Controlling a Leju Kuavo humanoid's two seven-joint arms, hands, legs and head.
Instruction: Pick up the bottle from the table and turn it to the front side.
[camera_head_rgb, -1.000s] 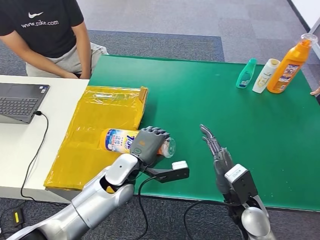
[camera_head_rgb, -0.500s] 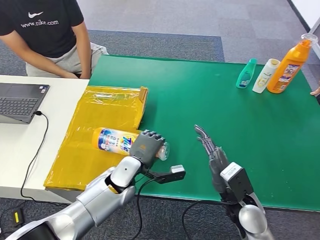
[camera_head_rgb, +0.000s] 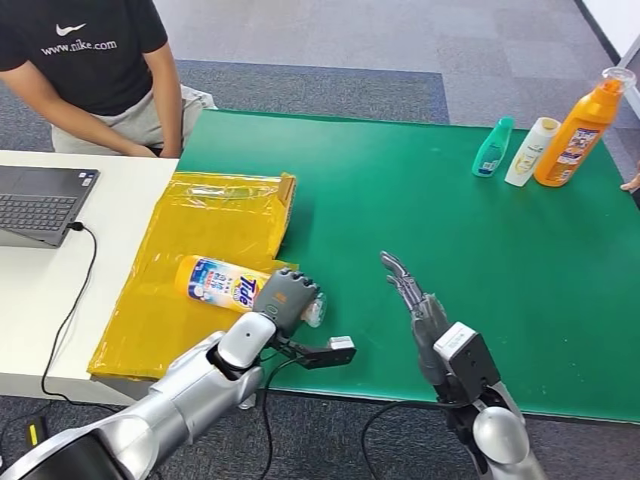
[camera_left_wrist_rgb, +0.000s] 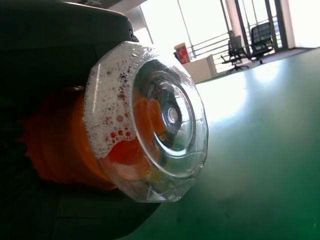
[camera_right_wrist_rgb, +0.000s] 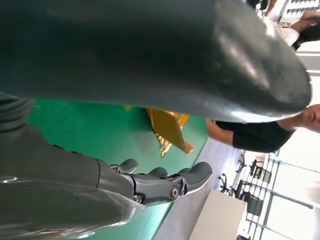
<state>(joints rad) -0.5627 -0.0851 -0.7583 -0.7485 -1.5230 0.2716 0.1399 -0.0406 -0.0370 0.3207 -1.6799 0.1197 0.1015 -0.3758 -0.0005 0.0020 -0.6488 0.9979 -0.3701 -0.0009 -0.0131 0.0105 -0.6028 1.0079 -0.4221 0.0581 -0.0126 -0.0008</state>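
Now L robot hand (camera_head_rgb: 288, 298) grips bottle (camera_head_rgb: 226, 284) nr mat edge; R robot hand (camera_head_rgb: 411, 296) splayed.

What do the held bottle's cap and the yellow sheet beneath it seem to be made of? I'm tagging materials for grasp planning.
The bottle in the left robot hand has a cap that looks like clear, glossy hard plastic: faceted, see-through, foam visible inside. The yellow sheet looks like thin, shiny plastic film, probably packing tape over flattened cardboard: it is creased and reflects light.

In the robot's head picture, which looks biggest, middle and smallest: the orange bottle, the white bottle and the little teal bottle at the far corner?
1. Orange bottle, clearly the biggest.
2. White bottle.
3. Teal bottle, only slightly smaller than the white one.
They stand close together, so distance hardly skews it.
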